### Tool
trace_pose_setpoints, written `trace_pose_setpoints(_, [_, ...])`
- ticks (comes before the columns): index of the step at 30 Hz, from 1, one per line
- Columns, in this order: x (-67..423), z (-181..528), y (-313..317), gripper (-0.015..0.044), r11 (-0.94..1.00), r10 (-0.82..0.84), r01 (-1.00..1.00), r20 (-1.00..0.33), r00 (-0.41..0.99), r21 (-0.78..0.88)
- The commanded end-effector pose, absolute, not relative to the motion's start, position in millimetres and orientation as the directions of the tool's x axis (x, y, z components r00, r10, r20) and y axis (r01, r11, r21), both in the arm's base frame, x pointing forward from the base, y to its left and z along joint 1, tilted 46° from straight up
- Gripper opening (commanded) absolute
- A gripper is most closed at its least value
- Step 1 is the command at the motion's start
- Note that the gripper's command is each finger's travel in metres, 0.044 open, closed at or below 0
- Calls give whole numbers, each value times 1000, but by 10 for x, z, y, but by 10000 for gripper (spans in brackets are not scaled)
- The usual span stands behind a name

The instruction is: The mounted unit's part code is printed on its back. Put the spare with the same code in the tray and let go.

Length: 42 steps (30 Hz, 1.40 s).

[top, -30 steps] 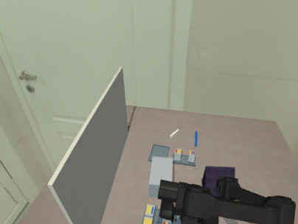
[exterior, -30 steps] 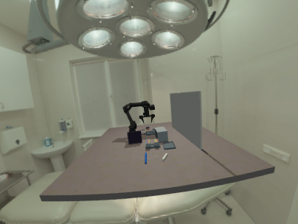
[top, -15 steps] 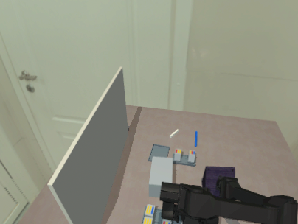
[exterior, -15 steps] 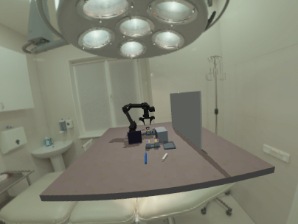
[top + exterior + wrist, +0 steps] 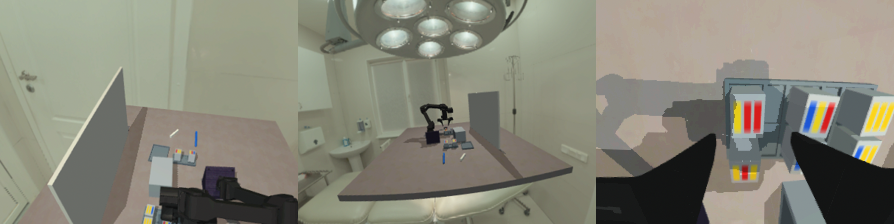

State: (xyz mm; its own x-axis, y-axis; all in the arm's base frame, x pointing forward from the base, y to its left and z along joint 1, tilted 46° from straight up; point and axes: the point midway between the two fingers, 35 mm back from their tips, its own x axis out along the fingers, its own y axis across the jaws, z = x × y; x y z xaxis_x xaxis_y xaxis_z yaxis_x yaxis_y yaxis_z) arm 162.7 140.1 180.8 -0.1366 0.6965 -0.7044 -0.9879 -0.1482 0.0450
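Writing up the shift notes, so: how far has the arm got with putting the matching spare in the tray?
Early stage. Done: the claw is positioned above the rack of spares, bracketing the block with yellow-red-red stripes. In hand: nothing is gripped; the fingers stand partly open on either side of that block. Left: grasping a spare, carrying it to the flat grey tray, which shows no spare in it, and releasing.

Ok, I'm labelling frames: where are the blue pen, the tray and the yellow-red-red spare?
Blue pen [image 5: 196, 138], top view, mid-shaft.
Tray [image 5: 159, 152], top view, its floor.
Yellow-red-red spare [image 5: 747, 116], wrist view, striped top face.
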Motion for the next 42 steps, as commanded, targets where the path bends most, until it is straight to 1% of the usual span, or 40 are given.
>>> trace_pose_setpoints(1, [1613,1753,1454,300,-147,696,-988,-704,-138,48])
trace_pose_setpoints(42, [1496,1383,1887,300,-147,706,-988,-695,-138,47])
